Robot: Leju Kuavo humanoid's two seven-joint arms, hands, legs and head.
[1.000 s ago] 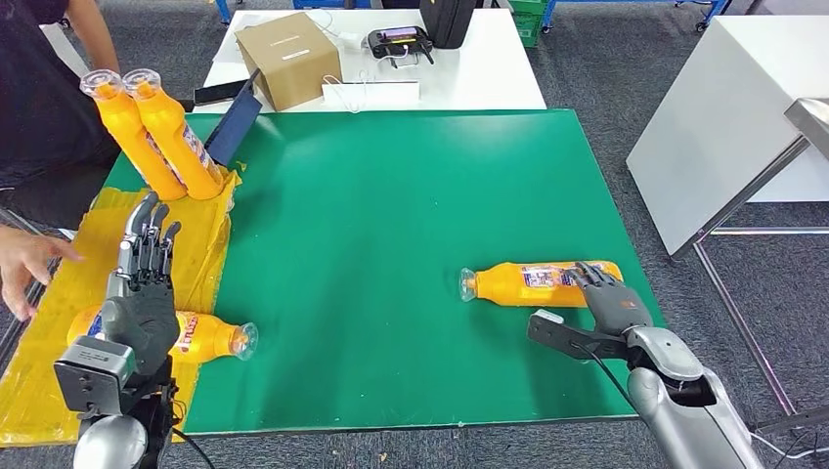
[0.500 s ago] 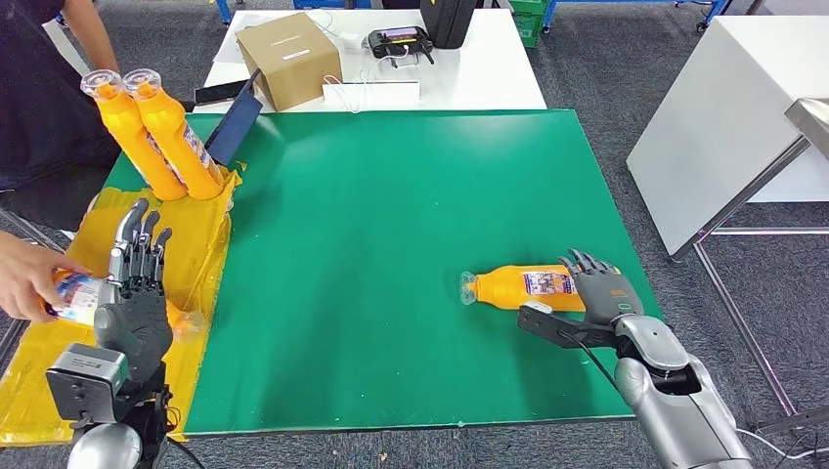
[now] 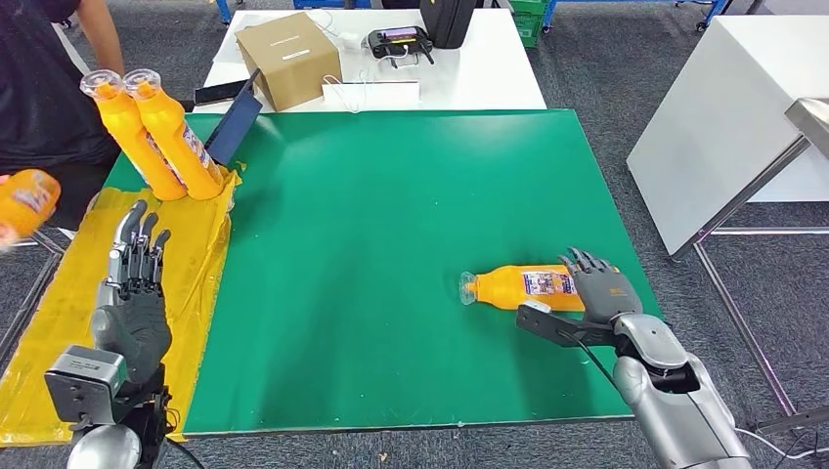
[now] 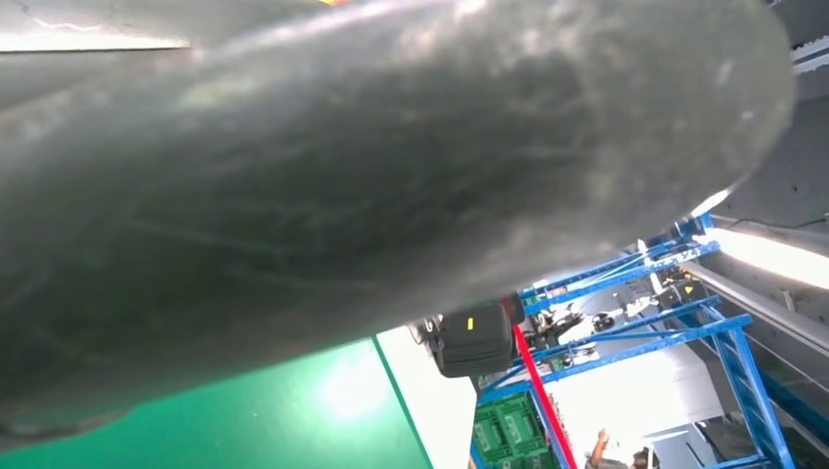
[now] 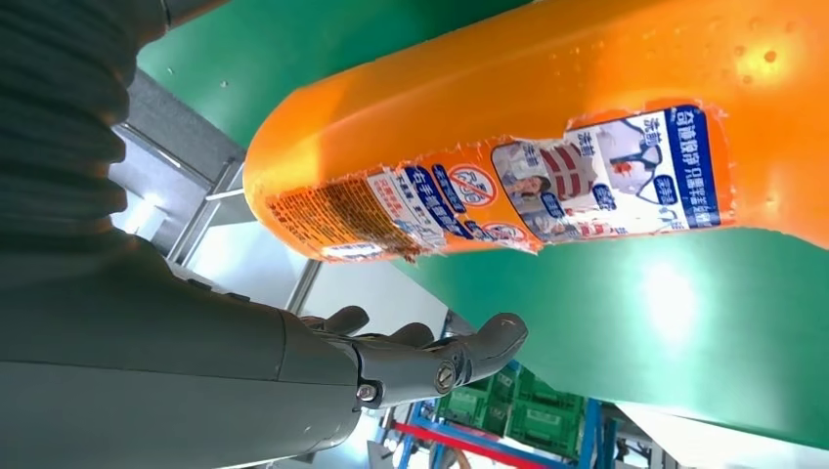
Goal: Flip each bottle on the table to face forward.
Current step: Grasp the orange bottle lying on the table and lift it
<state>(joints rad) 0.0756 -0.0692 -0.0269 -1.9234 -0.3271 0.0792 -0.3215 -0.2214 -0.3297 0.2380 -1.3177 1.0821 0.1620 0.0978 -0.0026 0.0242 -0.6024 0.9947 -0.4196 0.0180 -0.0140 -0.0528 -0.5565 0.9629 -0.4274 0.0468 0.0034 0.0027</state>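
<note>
Orange bottle lying on its side on the green bench, near its right edge. Right hand at its base, fingers spread, grasping nothing. Left hand over the yellow sheet, fingers straight and released.

Orange bottle lies on green mat, near right. Right hand over its base, fingers spread. Left hand open above yellow sheet. Two bottles upright, far left.

An orange bottle lies on its side on the green mat, label facing up.
</note>
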